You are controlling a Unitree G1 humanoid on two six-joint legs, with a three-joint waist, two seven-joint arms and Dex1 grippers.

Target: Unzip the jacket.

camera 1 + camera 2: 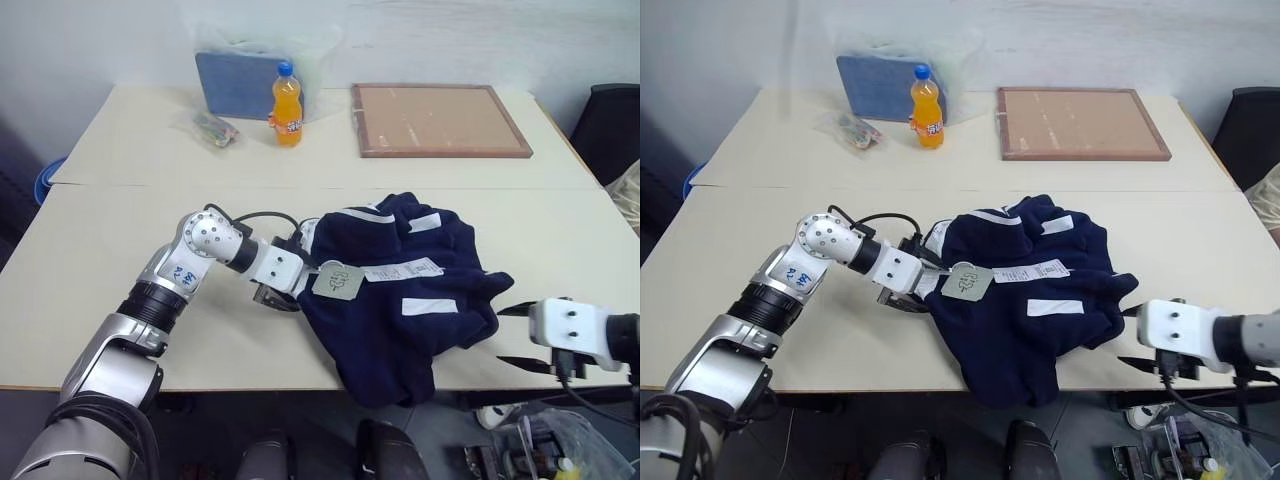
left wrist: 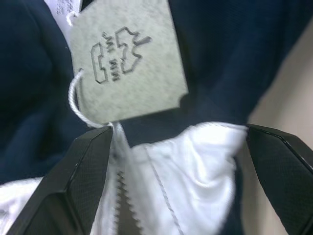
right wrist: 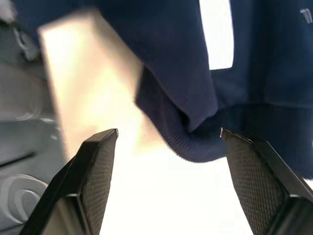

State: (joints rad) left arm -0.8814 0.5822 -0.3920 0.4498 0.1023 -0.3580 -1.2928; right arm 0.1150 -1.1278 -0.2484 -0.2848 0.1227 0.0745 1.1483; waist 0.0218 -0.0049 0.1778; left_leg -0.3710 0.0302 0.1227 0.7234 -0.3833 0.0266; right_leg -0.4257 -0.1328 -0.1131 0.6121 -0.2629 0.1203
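- Lying crumpled near the front edge of the pale beige table (image 1: 120, 250), the navy blue soft fabric jacket (image 1: 400, 320) with white stripes is seen with a fold hanging over that edge.
- Both sets of jaws are spread wide, and nothing is pinched by either.
- The left gripper (image 2: 181, 161) is placed at the jacket's collar end, where white lining and zipper teeth (image 2: 122, 196) are framed between its black fingers (image 2: 73, 186), just below the grey paper hang tag (image 2: 129, 63).
- The right gripper (image 3: 168, 161) is held off the table's front right corner, pointed at a dark hem fold but apart from it.
- The step in hand is judged to be a fresh grasp being set up; whether the zip is already partly run cannot be told.
- Next, the cloth beside the teeth would need to be pinned by the left gripper, and the dark hem fold gripped by the right; the slider cannot be made out.
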